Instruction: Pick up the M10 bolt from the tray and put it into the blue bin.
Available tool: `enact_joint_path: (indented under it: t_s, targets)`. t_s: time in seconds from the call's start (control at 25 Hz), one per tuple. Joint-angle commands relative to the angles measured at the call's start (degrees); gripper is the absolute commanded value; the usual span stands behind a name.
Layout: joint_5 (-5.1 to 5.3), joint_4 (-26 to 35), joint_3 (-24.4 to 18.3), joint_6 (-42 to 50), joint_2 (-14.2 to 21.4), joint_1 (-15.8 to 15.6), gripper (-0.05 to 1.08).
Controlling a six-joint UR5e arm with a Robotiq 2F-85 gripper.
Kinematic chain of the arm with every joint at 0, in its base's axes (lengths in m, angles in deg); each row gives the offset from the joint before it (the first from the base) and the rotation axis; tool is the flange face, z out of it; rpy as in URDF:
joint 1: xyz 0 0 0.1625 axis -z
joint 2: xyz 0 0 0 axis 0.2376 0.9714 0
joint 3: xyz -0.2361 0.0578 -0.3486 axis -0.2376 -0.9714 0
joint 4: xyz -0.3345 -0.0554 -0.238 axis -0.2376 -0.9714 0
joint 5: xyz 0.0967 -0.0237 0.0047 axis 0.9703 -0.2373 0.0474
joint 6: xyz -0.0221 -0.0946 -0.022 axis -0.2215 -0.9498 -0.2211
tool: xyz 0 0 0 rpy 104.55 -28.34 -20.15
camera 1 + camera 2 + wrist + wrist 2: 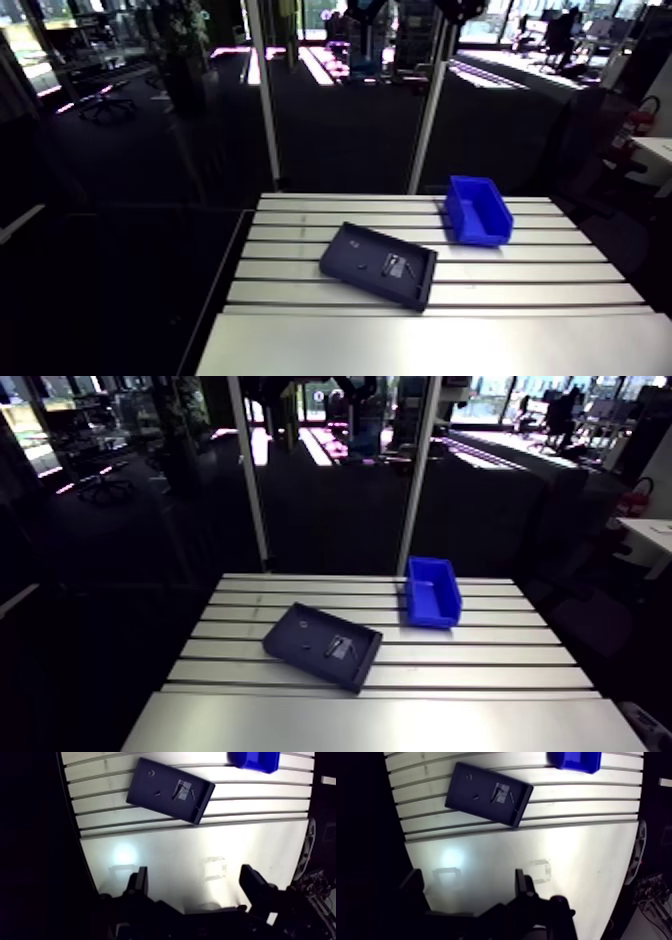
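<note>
The end effector [195,874] hangs above the smooth near strip of the worktop [450,345]. Its two fingers [140,879] are spread wide and hold nothing; only plain metal shows between them. Ahead of it a broad stretch of that smooth plate runs up to the first slot, and the slotted part begins beyond. The dark tray [378,265] lies on the slotted part, turned askew to the slots so that one corner points toward the near strip. Worktop surface shows on every side of the tray, and it sits well in from the worktop's left edge. Several small parts [157,793] lie on the tray's floor, apart from its walls. The M10 bolt [191,793] seems to be the slim piece beside a pale patch near the tray's right end, though it is too small to be sure. The blue bin [478,210] stands beyond the tray and to its right, close to the worktop's far edge, open side up. It is near the tray but not touching it, with more than a slat's width of worktop showing between them.
</note>
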Motion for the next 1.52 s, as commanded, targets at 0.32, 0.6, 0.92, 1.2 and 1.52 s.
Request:
enact_joint_path:
  t_s: [0.32, 0.6, 0.92, 1.2, 1.52]
  targets:
    - [2.20, -0.44, 1.85, 3.08, 1.32, -0.09, 0.01]
    - [2.11, -5.71, 5.89, 4.84, 1.76, 0.00, 0.01]
    - [2.20, -16.70, 15.03, 9.14, 4.22, 0.53, 0.01]
    - [1.93, -21.18, 22.15, 11.96, 4.92, 1.76, 0.01]
    - [2.11, -25.49, 28.83, 12.66, 5.36, 3.69, 0.01]
